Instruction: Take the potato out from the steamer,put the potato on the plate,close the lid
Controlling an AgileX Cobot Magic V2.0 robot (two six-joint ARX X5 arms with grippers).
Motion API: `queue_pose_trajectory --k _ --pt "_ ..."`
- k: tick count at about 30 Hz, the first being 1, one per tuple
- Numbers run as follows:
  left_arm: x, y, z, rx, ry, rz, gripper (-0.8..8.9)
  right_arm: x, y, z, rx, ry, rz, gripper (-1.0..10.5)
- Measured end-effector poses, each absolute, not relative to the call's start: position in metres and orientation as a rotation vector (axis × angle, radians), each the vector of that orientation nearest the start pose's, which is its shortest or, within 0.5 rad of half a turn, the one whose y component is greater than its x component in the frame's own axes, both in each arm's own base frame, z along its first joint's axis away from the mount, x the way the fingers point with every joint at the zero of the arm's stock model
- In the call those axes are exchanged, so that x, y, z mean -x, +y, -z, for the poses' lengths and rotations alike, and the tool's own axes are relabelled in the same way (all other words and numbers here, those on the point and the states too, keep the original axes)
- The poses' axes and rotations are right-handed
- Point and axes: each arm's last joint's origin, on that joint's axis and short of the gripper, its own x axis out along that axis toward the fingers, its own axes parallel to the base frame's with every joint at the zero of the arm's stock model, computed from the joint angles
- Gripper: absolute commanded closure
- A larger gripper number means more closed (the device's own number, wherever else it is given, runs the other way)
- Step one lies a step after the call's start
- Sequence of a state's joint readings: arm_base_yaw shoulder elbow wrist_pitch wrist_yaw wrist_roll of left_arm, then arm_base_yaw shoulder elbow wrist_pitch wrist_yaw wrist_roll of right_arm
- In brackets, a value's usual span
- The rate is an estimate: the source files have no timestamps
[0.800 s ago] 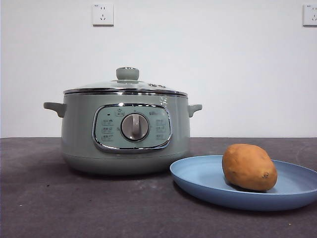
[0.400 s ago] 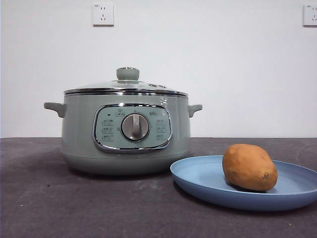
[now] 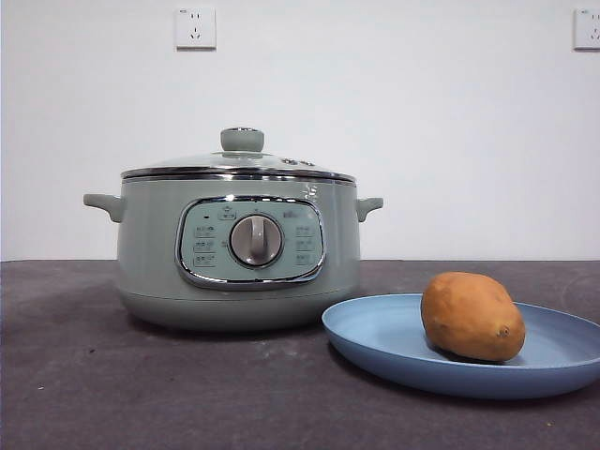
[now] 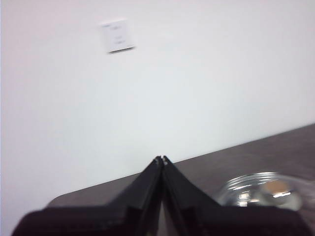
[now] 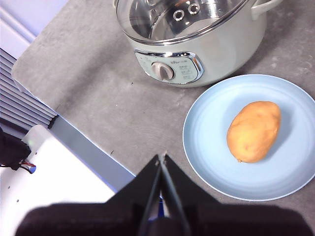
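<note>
Potato [image 3: 472, 316] plated — lid [image 3: 239, 161] on.

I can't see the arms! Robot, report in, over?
Both grippers shut, empty, clear of table. Potato on plate. Lid on steamer. Nothing in the way.

A dark grey table [image 3: 112, 394] with a faintly mottled surface ran across the foreground and met a plain white wall [image 3: 450, 141] behind it. Two white wall sockets were fixed high on that wall: one socket [image 3: 195, 27] toward the left and a second socket [image 3: 587, 28] cut off at the right edge. Seen from above, a white panel [image 5: 54, 187] and a ribbed grey strip [image 5: 22, 105] lay beside the table's rounded corner.
</note>
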State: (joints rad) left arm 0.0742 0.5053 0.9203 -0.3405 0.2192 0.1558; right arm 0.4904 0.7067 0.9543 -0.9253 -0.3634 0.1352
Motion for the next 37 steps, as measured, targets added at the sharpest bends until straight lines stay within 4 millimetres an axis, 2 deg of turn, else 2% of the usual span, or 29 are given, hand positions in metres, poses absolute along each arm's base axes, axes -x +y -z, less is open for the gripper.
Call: queue_pose_trajectory --k 6,12,16,23,26,37 --pt "-0.086 0.002 -0.321 -0.129 -0.077 0.111 8.21 -0.098 0.064 -0.334 -0.078 0.751 -0.771 9.5" --pt "-0.095 0.003 -0.251 -0.089 0.023 0.116 8.21 -0.098 0.064 -0.334 -0.078 0.751 -0.771 9.5" --pt "-0.097 0.003 -0.218 -0.071 0.078 0.117 8.17 -0.098 0.064 -0.334 -0.078 0.751 -0.771 9.5" --pt "-0.095 0.005 -0.179 -0.068 0.111 0.069 8.17 -0.098 0.064 -0.334 -0.078 0.751 -0.771 9.5" --pt "-0.095 0.005 -0.169 -0.067 0.108 0.065 8.17 -0.098 0.064 -0.334 -0.078 0.751 -0.771 9.5" --pt "-0.094 0.005 -0.154 -0.054 0.178 0.068 8.17 -0.098 0.064 -0.334 -0.078 0.751 -0.771 9.5"
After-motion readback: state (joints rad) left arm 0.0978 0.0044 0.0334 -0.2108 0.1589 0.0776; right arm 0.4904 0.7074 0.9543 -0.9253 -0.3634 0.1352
